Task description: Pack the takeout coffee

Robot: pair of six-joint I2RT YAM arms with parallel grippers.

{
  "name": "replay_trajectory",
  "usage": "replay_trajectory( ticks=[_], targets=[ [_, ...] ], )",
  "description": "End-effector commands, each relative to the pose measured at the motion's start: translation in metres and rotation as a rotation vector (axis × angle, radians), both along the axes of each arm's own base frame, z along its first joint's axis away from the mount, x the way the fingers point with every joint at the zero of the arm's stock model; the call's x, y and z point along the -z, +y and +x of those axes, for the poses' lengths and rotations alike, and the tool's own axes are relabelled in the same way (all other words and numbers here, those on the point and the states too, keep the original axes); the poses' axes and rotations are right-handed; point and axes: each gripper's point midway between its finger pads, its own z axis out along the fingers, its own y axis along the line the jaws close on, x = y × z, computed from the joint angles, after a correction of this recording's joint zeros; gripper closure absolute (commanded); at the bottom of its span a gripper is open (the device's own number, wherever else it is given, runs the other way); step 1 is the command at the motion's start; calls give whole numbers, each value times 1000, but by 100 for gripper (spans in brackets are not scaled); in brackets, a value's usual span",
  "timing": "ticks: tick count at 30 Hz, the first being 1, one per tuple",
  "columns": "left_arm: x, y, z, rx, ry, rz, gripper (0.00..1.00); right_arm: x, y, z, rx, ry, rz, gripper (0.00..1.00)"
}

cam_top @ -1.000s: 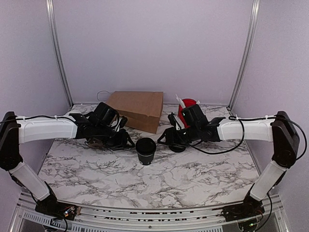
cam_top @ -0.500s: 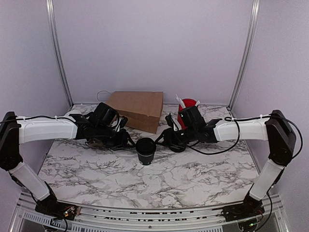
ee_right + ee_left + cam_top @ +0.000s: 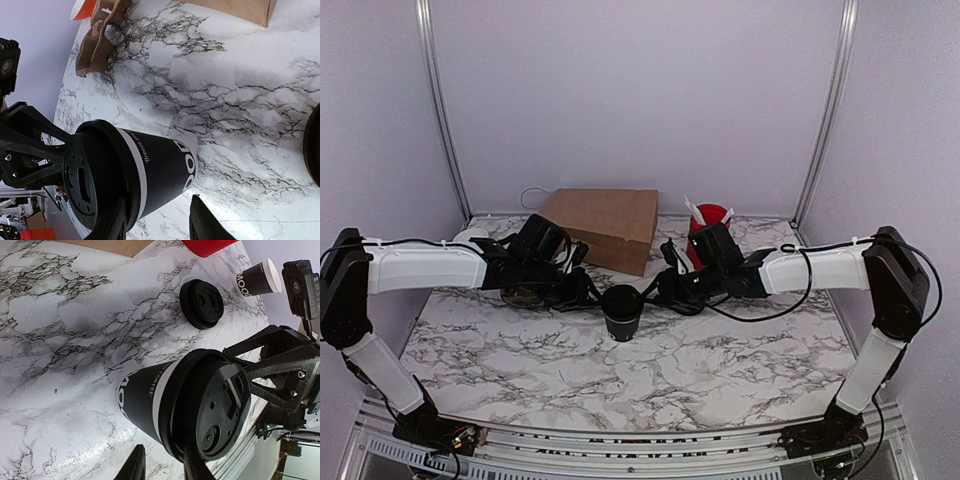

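Coffee cup [image 3: 621,312] stands upright mid bench [image 3: 720,360], lid [image 3: 220,405] on. My left claw [image 3: 162,454] just beside its left, my right claw [image 3: 159,206] just beside its right. Both equally near. Both claws parted, holding nothing.

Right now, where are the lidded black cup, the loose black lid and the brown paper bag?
lidded black cup [image 3: 622,318], top view, its side wall.
loose black lid [image 3: 201,304], left wrist view, its middle.
brown paper bag [image 3: 605,225], top view, its broad face.
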Motion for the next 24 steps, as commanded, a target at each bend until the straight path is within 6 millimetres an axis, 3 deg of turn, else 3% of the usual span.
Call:
replay_trajectory(
  ticks=[1, 13, 24],
  targets=[
    [14, -2, -1, 0, 25, 6, 75, 4, 3, -1, -7, 9, 11, 61],
    [45, 11, -5, -10, 55, 97, 84, 14, 6, -11, -28, 25, -12, 71],
    [68, 16, -13, 4, 84, 160, 88, 38, 8, -31, -63, 58, -83, 84]
  ],
)
